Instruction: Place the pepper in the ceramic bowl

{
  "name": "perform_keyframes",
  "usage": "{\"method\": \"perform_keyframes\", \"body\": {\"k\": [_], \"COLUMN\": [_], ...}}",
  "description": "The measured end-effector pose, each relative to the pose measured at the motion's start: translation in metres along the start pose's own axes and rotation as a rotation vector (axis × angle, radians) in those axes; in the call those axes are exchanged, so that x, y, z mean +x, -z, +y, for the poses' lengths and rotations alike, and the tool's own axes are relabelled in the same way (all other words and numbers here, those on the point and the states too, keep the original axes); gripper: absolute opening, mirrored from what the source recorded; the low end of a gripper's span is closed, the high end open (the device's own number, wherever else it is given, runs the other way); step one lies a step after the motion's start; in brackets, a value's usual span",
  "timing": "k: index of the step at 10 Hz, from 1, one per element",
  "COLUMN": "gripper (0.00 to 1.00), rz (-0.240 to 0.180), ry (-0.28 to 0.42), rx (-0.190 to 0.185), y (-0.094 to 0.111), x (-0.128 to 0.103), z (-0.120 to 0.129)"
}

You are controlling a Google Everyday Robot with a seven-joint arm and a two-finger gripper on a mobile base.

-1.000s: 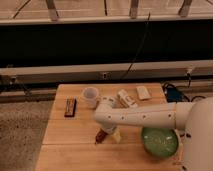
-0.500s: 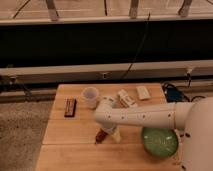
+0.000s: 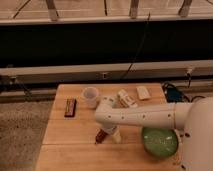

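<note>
The pepper point(image 3: 100, 137) lies on the bench point(image 3: 65, 146), well apart from the empty ceramic bowl point(image 3: 160, 143), with the gripper point(image 3: 105, 134) poised right over it, jaws spread and apparently not yet gripping, so grasp, carry and release all remain.

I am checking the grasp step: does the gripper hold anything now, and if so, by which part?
Probably nothing yet. The gripper stands open, low over the pepper, which lies on the wooden table; no hold shows.
</note>
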Motion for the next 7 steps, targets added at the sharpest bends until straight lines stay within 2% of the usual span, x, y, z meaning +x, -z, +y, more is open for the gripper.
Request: {"method": "perform_keyframes", "body": {"k": [7], "gripper": [0.80], "rz": [-0.012], "ry": [0.005], "rx": [-0.007], "y": [-0.0023], "x": [-0.0008], "z": [0.0012]}}
